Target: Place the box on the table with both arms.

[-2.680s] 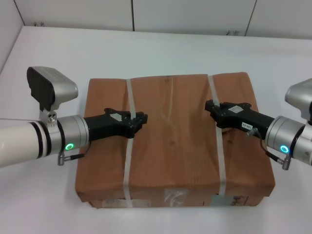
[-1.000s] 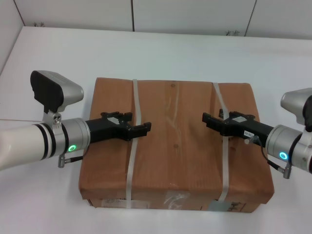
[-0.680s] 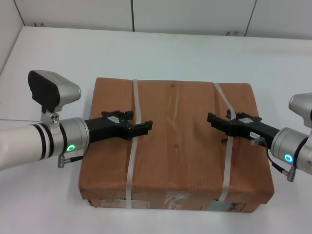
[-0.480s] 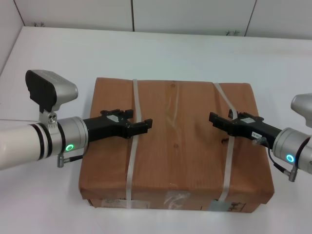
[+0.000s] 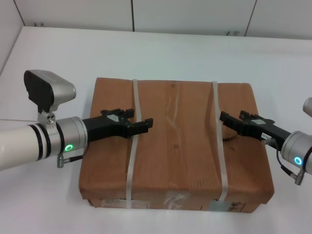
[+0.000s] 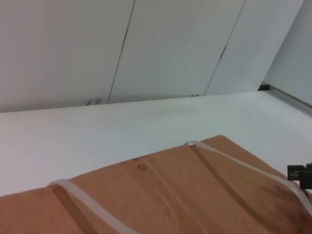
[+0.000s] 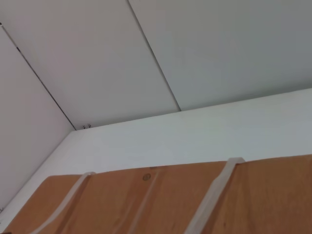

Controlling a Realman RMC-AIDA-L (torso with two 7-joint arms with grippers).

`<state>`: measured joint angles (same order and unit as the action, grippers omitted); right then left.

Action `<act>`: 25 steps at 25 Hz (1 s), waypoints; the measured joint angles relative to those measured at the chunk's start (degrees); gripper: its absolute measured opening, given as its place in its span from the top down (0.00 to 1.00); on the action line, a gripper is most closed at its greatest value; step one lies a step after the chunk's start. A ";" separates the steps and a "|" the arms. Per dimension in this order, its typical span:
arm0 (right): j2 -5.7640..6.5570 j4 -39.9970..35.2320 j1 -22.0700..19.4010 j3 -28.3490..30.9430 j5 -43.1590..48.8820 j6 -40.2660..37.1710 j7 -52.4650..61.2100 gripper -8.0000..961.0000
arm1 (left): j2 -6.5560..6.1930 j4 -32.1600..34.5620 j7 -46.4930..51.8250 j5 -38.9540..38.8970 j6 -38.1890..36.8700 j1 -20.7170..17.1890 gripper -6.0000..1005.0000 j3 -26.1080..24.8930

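The brown paper box (image 5: 175, 146) lies flat on the white table (image 5: 161, 53), with tape and labels on its near side. Two whitish straps run over it, a left strap (image 5: 132, 146) and a right strap (image 5: 219, 146). My left gripper (image 5: 140, 117) is open over the box top and straddles the left strap. My right gripper (image 5: 231, 118) is open just right of the right strap, which lies straight and free. The left wrist view shows the box top (image 6: 170, 204) and the right gripper's tip (image 6: 300, 175). The right wrist view shows the box top (image 7: 161, 204).
A white panelled wall (image 5: 195, 14) stands behind the table's far edge. Bare tabletop surrounds the box on the far side and on both sides (image 5: 287, 68). The box's near edge is close to the table's front.
The box has come down and settled flat. My right gripper has drawn back to the right, off the right strap, which has straightened. My left gripper has opened and stays over the left strap.
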<state>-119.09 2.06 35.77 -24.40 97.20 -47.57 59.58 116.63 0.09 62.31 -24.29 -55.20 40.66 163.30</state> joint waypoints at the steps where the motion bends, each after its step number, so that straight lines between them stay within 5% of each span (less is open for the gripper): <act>1: 0.00 -0.07 -0.06 0.02 0.00 -0.13 0.00 0.19 | 0.00 0.00 0.00 0.00 -0.06 0.00 0.26 0.00; 8: 0.00 -3.85 -3.14 0.19 0.02 -11.15 -0.76 0.19 | -0.16 -0.69 -2.50 -1.64 -5.88 -0.88 0.26 0.00; 17: 0.32 -9.70 -5.45 -2.24 2.84 -33.06 -10.70 0.19 | -0.36 -9.25 -11.27 -6.70 -33.11 -5.02 0.26 0.68; 25: 0.47 -15.78 -2.39 -9.90 10.12 -46.91 -9.63 0.19 | -3.22 -11.14 -17.64 2.16 -50.55 -4.68 0.26 0.89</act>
<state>-118.62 -13.73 33.38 -34.30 107.32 -94.48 49.95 113.41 -11.06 44.68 -22.13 -105.75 35.99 164.19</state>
